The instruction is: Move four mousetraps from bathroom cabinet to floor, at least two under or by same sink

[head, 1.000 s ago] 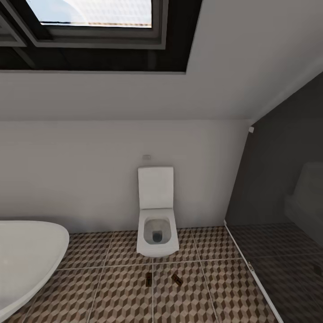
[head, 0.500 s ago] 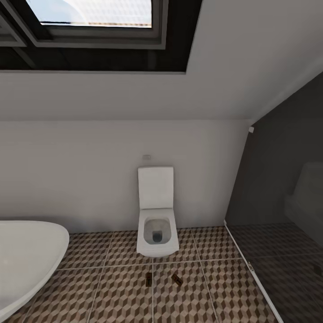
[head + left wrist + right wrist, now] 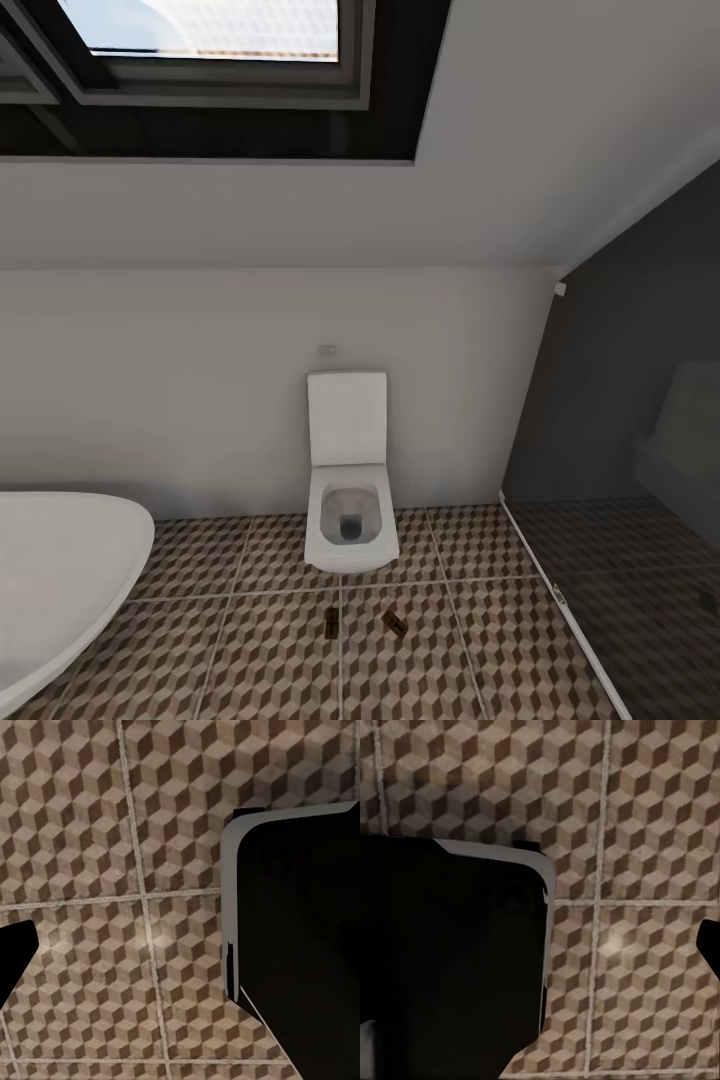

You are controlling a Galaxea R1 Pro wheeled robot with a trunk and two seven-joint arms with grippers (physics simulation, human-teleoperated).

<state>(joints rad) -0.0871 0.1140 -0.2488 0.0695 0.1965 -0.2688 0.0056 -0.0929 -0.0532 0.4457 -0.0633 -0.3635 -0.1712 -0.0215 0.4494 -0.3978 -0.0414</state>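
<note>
Two mousetraps lie on the bathroom floor [image 3: 270, 660] in front of the toilet. One mousetrap [image 3: 331, 622] sits on a grout line and the other mousetrap [image 3: 394, 622] lies slightly to its right, turned at an angle. Both are small and dark brown from this distance. The left wrist view looks down on the cube-patterned floor [image 3: 97, 832], with one dark fingertip [image 3: 13, 960] at the picture's edge. A dark fingertip [image 3: 711, 949] also edges the right wrist view, over floor tiles [image 3: 645, 810]. Nothing lies between the fingers of either gripper. The cabinet and the bathroom sink are out of view.
A white toilet [image 3: 348, 500] stands against the far wall with its lid up. A white oval bathtub [image 3: 60, 570] fills the near left. A dark glass partition [image 3: 620, 420] closes off the right side. My black base [image 3: 300, 945] [image 3: 442, 960] shows in both wrist views.
</note>
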